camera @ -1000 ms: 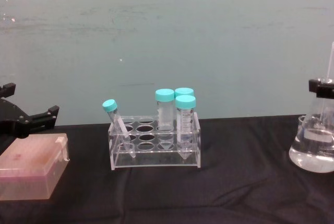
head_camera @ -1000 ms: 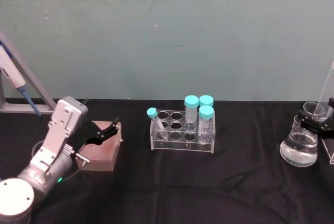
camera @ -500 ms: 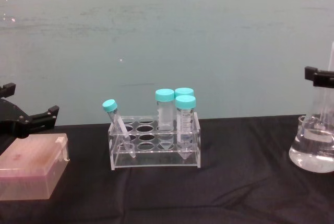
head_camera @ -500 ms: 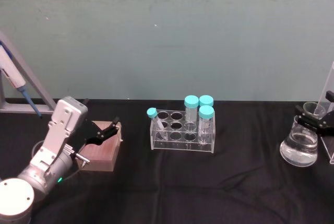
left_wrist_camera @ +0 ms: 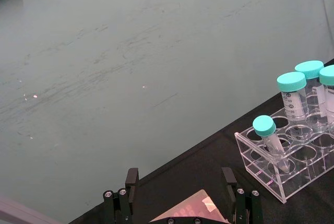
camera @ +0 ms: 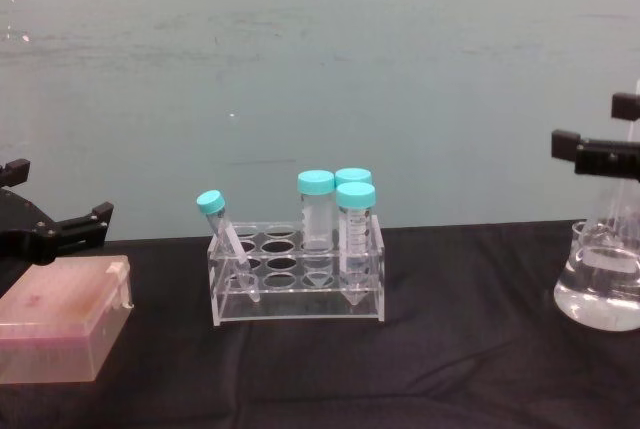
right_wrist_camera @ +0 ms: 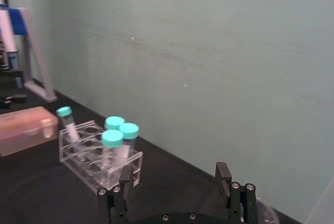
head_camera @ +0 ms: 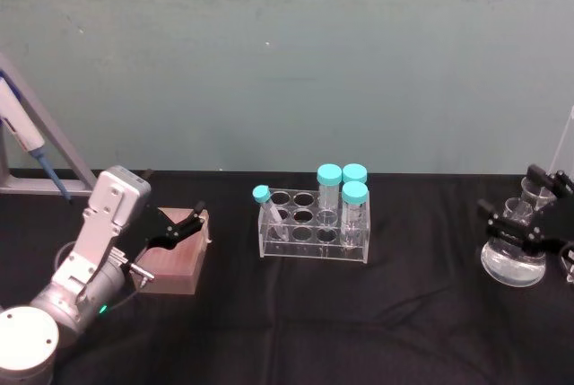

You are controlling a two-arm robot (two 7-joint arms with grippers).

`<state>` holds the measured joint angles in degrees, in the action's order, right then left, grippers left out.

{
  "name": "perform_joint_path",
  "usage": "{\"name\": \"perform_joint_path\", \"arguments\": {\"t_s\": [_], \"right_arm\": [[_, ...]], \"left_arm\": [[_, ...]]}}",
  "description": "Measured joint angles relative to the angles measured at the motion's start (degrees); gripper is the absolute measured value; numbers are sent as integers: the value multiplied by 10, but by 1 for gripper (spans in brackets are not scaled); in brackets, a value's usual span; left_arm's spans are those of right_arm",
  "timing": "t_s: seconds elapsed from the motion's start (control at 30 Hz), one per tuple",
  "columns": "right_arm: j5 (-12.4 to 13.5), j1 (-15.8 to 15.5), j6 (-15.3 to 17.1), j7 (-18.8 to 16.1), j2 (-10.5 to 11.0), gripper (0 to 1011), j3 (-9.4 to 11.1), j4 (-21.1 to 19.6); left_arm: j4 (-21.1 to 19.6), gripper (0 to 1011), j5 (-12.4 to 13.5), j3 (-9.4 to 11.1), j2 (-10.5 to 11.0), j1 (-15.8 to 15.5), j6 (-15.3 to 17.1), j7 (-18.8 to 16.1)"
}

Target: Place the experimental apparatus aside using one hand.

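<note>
The conical flask [head_camera: 513,262] with clear liquid stands at the table's far right, also seen as the flask [camera: 600,294] in the chest view. A small glass beaker [head_camera: 538,191] sits just behind it, and a tall clear acrylic stand [head_camera: 564,147] rises at the right edge. My right gripper [head_camera: 518,204] hovers open just above the flask's neck, apart from it; in the chest view the right gripper [camera: 598,154] is level with the neck's top. My left gripper [head_camera: 184,223] rests open over a pinkish box [head_camera: 175,259] at the left.
A clear tube rack [head_camera: 314,226] with several teal-capped tubes stands mid-table, one tube leaning. A pipette on a grey stand [head_camera: 27,143] is at the far left. Black cloth lies bare between the rack and the flask.
My right gripper was around the flask's neck; it has since risen off it and shifted a little left. The flask stays where it stood. The left arm has not moved.
</note>
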<state>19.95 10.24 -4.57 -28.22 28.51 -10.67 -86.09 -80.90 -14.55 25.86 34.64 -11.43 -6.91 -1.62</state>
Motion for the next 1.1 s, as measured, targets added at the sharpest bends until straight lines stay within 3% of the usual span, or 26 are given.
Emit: {"name": "perform_joint_path", "arguments": {"t_s": [0.3,0.67,0.9,1.1], "right_arm": [[27,-40,13,-10,26,1000,1,-34],[73,-116,62,9,61,1000,25,-89],[84,-147,79,31,71,1000,35,-106],[90,-156,80,41,70,1000,39,-110]], "left_arm": [[0,1000,0,0,0,0,0,0],[0,1000,0,0,0,0,0,0],[0,1000,0,0,0,0,0,0],[0,1000,0,0,0,0,0,0]]}}
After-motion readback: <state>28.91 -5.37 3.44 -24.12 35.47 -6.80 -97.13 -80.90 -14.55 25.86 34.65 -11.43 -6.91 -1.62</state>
